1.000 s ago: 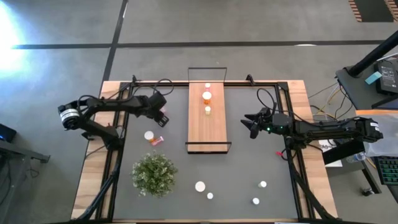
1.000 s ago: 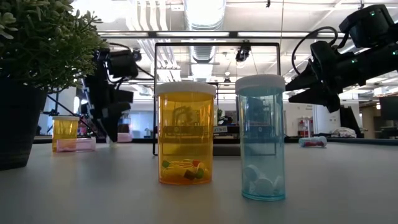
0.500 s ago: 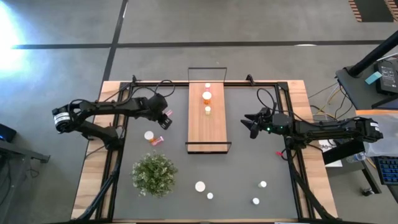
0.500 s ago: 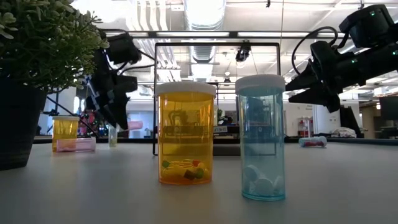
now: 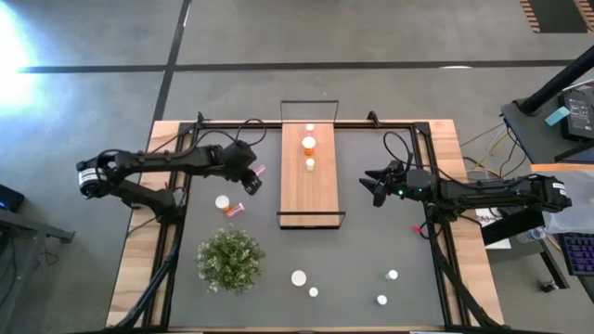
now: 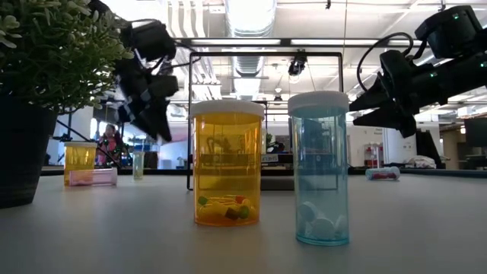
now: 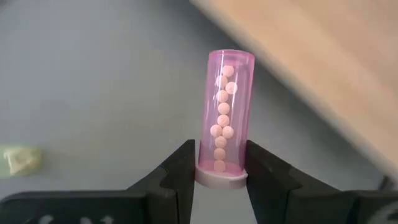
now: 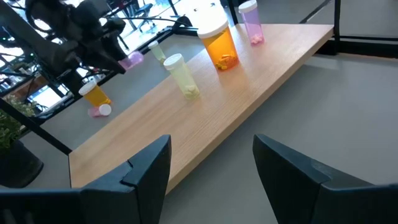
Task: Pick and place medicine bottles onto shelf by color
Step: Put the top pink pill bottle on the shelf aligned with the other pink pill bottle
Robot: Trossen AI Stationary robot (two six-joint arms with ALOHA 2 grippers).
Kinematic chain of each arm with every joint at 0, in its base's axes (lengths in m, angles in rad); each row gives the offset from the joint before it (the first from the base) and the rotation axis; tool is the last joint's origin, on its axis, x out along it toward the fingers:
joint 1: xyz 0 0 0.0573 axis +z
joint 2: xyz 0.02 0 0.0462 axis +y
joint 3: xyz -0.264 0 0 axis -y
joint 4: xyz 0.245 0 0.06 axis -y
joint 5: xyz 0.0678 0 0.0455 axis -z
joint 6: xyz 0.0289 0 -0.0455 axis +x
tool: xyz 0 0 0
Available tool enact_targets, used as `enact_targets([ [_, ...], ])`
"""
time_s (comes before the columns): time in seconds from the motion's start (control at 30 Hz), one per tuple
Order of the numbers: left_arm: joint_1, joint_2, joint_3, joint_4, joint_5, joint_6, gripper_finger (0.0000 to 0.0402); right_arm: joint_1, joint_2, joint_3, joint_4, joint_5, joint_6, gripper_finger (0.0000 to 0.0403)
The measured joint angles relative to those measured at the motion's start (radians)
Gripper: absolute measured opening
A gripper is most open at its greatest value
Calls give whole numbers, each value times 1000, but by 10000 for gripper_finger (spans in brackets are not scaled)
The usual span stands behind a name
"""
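Left gripper (image 7: 217,177) pinches a slim pink bottle (image 7: 225,115) at its white-cap end, small round pink pills stacked inside, no label readable; in the high view the left gripper (image 5: 249,176) sits left of centre, lifted off the mat, the pink bottle (image 5: 259,171) poking toward the shelf (image 5: 309,199) just to its right. In the low view the same gripper (image 6: 156,125) hangs at upper left. Below it in the high view: an orange bottle (image 5: 223,201) upright and a pink one lying (image 5: 235,211) touching it, then the plant (image 5: 229,259) at lower left. Shelf runs vertically at frame centre with three bottles in its upper half: pink (image 5: 310,128), wide orange (image 5: 309,143), pale yellow (image 5: 310,164). Right gripper (image 5: 374,188) hovers right of the shelf, fingers spread, holding nothing; its wrist view shows the shelf (image 8: 205,118) with those three bottles. Four more white-capped bottles stand along the bottom of the mat (image 5: 390,241). Low view foreground: orange bottle (image 6: 227,164) with faint unreadable print, blue bottle (image 6: 319,167) beside it.
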Motion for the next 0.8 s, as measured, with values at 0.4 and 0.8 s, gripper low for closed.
enact_targets([
  [0.4,-9,0,120,1,18,9,99,0,0,0,0,0,3,217],
  [0.8,-19,0,146,121,82,110,99,0,1,0,38,1,3,217],
])
